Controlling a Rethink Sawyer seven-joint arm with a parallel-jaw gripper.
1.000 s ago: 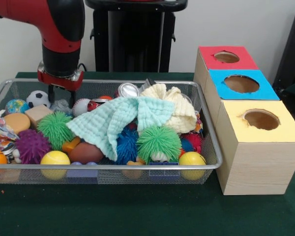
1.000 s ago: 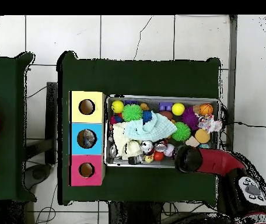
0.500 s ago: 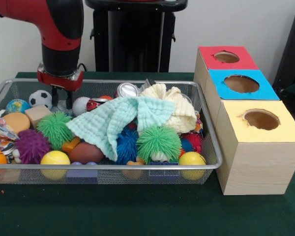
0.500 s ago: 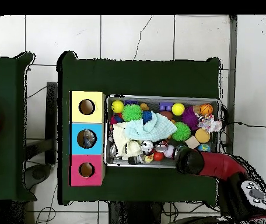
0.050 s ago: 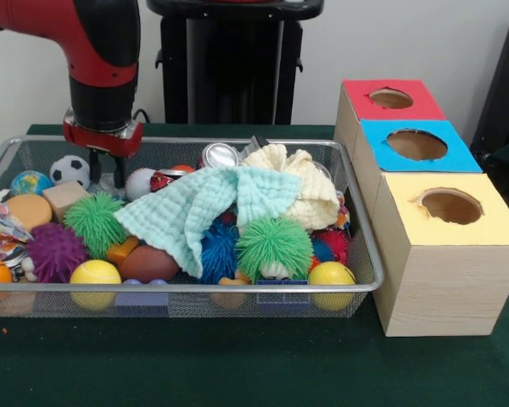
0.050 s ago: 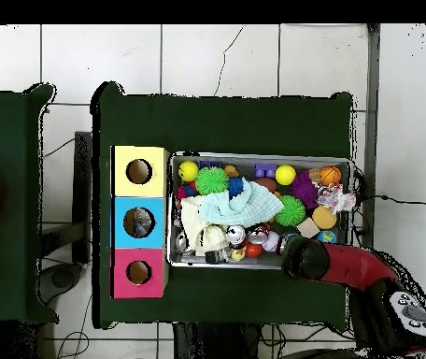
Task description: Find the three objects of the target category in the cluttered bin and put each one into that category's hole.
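Observation:
A wire basket [image 5: 187, 287] holds mixed clutter. My gripper [image 5: 107, 168] hangs open over its far left corner, with a soccer ball [image 5: 68, 170] on one side and a baseball [image 5: 140, 182] on the other. A grey crumpled item is between the fingers. A mint cloth [image 5: 199, 208] and a cream cloth [image 5: 301, 188] cover the middle. Two green spiky balls [image 5: 93, 222] [image 5: 274, 244] and two yellow balls [image 5: 94, 273] [image 5: 332, 273] lie toward the front. In the overhead view the arm [image 6: 333, 264] hides the gripper at the basket [image 6: 259, 156] edge.
Three boxes with round holes stand right of the basket: red [image 5: 390, 98], blue [image 5: 416, 145], yellow [image 5: 450, 206]. A silver can [image 5: 220, 155], a wooden block [image 5: 65, 197], a purple spiky ball [image 5: 55, 252] and a globe ball [image 5: 27, 182] crowd the basket.
The gripper has shifted a little left. The soccer ball shows about as much as before. The basket contents have not moved.

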